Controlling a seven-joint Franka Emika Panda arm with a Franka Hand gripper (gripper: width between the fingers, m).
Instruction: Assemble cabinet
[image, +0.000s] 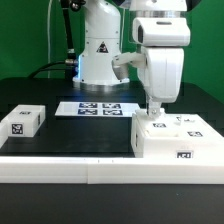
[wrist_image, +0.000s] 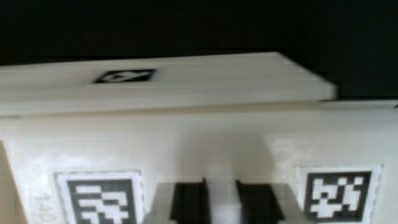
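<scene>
The cabinet (image: 176, 138) is a large white box at the front of the exterior view's right, with tags on its top and front. My gripper (image: 155, 112) comes straight down onto its top near its left end. In the wrist view the cabinet's top (wrist_image: 196, 140) fills the lower half of the picture, with a tag on each side of my gripper (wrist_image: 222, 205). The two dark fingers (wrist_image: 191, 203) stand close together with a narrow white strip of the cabinet between them. A white slab (wrist_image: 196, 85) with one tag lies just past the top; I cannot tell whether it is joined.
A smaller white tagged block (image: 22, 120) lies at the exterior view's left on the black table. The marker board (image: 98, 108) lies flat in the middle, in front of the robot base (image: 100, 50). A white ledge (image: 70, 168) runs along the front.
</scene>
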